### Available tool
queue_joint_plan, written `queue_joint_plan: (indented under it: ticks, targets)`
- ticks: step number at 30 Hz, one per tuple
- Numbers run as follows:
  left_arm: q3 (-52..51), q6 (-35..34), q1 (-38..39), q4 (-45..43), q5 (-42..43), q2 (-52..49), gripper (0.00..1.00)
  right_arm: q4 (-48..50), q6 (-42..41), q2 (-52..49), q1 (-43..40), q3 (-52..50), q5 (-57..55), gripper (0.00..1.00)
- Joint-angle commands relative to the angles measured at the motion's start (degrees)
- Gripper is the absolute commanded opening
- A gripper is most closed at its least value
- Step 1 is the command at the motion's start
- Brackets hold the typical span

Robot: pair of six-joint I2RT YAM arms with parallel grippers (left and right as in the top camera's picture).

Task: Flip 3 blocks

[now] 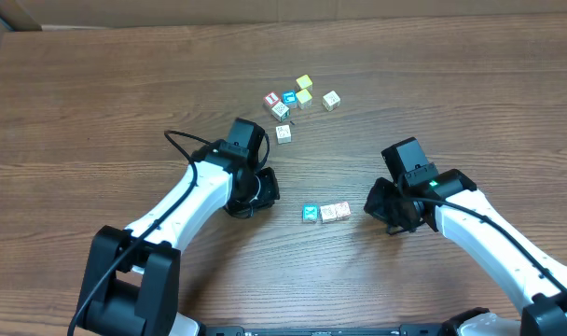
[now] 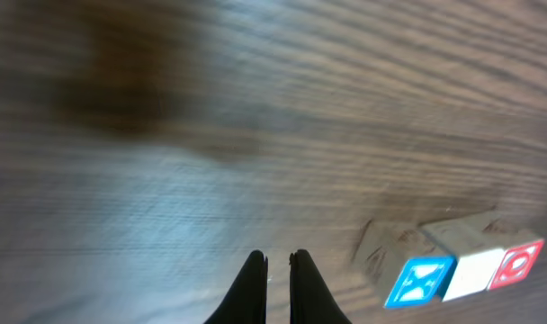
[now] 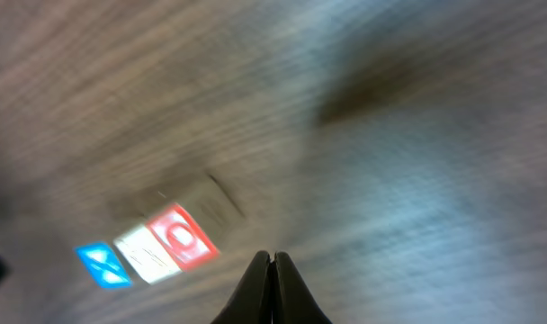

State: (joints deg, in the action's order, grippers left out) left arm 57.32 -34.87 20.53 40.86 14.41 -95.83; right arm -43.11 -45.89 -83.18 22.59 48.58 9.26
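Note:
Three blocks lie in a row on the wooden table. A teal-blue X block (image 1: 310,214) is at the left end, a pale block (image 1: 328,213) in the middle, and a pale block with red marks (image 1: 342,211) at the right end. My left gripper (image 1: 268,187) is left of the row, a short way off. In its wrist view the left gripper (image 2: 276,261) is shut and empty, with the X block (image 2: 420,281) off to the right. My right gripper (image 1: 373,207) sits just right of the row. In its own view the right gripper (image 3: 272,258) is shut with nothing in it, and the red O face (image 3: 182,236) lies to the upper left.
Several other cubes are scattered farther back. Among them are two yellow-topped cubes (image 1: 304,83), a red-topped cube (image 1: 271,99), a pale cube (image 1: 331,100) and a lone cube (image 1: 283,133) nearest the left arm.

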Motion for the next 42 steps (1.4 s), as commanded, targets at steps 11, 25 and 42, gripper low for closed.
queue_joint_plan:
  ticks: [11, 25, 42]
  targets:
    - [-4.46, -5.46, 6.93, -8.90, 0.44, -0.44, 0.04, 8.85, -6.47, -8.85, 0.22, 0.17, 2.10, 0.04]
    - [-4.83, -7.19, 8.44, -6.93, -3.78, -0.46, 0.04, 11.63, -6.47, -11.47, 0.28, -0.63, 2.89, 0.04]
    - [-4.83, -7.23, 10.38, -9.11, -3.34, -2.27, 0.04, 11.54, -6.47, -11.47, 0.28, -0.63, 3.52, 0.04]
